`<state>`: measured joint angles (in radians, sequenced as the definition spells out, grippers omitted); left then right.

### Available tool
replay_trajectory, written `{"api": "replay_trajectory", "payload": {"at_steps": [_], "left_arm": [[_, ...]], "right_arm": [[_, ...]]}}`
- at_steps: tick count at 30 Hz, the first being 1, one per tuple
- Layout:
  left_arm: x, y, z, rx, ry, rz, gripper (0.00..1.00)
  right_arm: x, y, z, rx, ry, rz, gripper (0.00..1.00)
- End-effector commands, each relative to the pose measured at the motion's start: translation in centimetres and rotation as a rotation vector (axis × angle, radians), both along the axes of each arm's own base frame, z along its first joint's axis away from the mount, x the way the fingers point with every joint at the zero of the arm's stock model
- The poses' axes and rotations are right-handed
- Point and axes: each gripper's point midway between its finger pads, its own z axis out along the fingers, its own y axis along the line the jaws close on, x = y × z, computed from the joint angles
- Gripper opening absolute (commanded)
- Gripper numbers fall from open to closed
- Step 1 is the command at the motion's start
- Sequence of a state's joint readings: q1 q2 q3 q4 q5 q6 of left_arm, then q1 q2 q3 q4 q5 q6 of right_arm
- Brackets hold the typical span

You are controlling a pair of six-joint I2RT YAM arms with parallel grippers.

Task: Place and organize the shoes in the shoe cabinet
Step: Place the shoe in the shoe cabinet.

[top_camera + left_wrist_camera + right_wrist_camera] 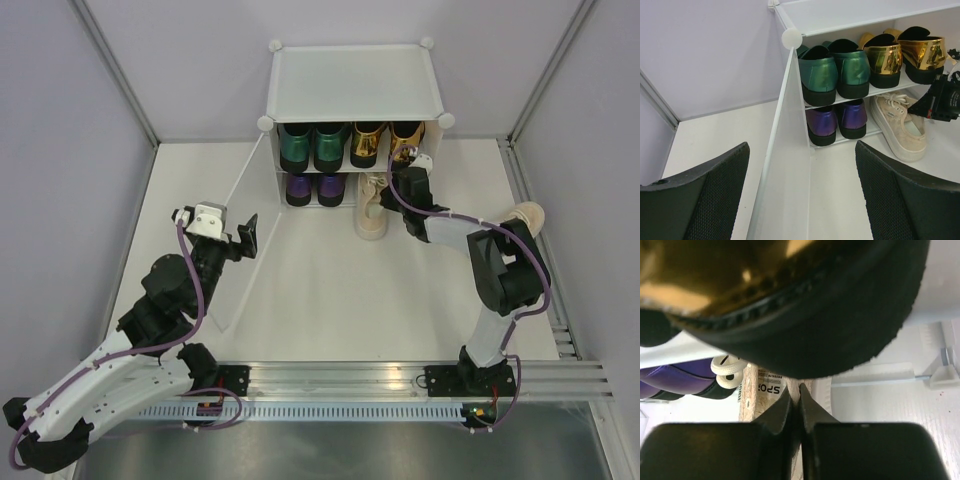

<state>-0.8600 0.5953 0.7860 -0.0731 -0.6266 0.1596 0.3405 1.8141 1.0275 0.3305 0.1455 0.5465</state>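
Right wrist, gold loafer [765, 290] above closed fingers [781, 410]

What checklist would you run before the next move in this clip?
1. Door panel open: ok.
2. Left gripper jaws open: ok.
3. Right gripper jaws shut: ok.
4. Green loafers, gold loafers, purple shoes shelved: ok.
5. Beige sneaker fully inside cabinet: not ok, juts out.
6. Second sneaker shelved: not ok, on table, far right.
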Motion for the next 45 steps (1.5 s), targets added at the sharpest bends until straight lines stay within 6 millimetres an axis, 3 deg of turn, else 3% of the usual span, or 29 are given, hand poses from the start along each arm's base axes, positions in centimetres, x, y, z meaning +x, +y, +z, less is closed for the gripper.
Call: {"api": "replay_trajectory", "payload": {"at_steps": [1, 3, 4, 7, 16, 23, 26, 30, 35, 38, 45], "left_arm": [[0.0, -0.2, 0.6, 0.003, -0.025, -0.009, 0.89], [0.0, -0.3, 0.5, 0.004, -0.024, -0.009, 0.89], [0.0, -0.3, 0.5, 0.005, -0.023, -0.009, 0.89], [0.0, -0.3, 0.5, 0.003, -0.023, -0.011, 0.89], [-0.1, -0.1, 0.6, 0.002, -0.027, -0.006, 0.89], [-0.1, 0.0, 0.7, 0.001, -0.029, -0.006, 0.89], [-0.1, 0.0, 0.8, -0.007, -0.031, -0.008, 0.89], [-0.2, 0.0, 0.8, -0.006, -0.030, -0.008, 0.89], [-0.2, 0.0, 0.9, -0.011, -0.032, -0.010, 0.89], [-0.2, 0.0, 0.8, -0.007, -0.029, -0.010, 0.89], [-0.1, -0.2, 0.6, -0.002, -0.026, -0.013, 0.89]], "right_arm": [[2.9, 1.1, 5.1, 0.089, -0.153, 0.011, 0.09], [2.8, 1.2, 5.1, 0.089, -0.149, 0.020, 0.22], [2.7, 1.3, 5.2, 0.087, -0.151, 0.028, 0.45], [2.2, 1.2, 5.5, 0.075, -0.156, 0.039, 0.60], [0.2, 0.6, 8.5, 0.062, -0.184, 0.060, 0.66], [-4.1, 0.0, 10.4, 0.076, -0.204, 0.108, 0.70], [-6.2, 0.0, 9.6, 0.065, -0.194, 0.142, 0.78], [-8.6, 0.3, 7.6, -0.019, -0.169, 0.162, 0.98], [-10.9, 2.7, 4.9, -0.179, -0.144, 0.184, 0.98], [-10.8, 3.5, 3.4, -0.211, -0.119, 0.171, 0.98], [-7.8, 3.3, 0.0, -0.308, -0.035, 0.074, 0.98]]}}
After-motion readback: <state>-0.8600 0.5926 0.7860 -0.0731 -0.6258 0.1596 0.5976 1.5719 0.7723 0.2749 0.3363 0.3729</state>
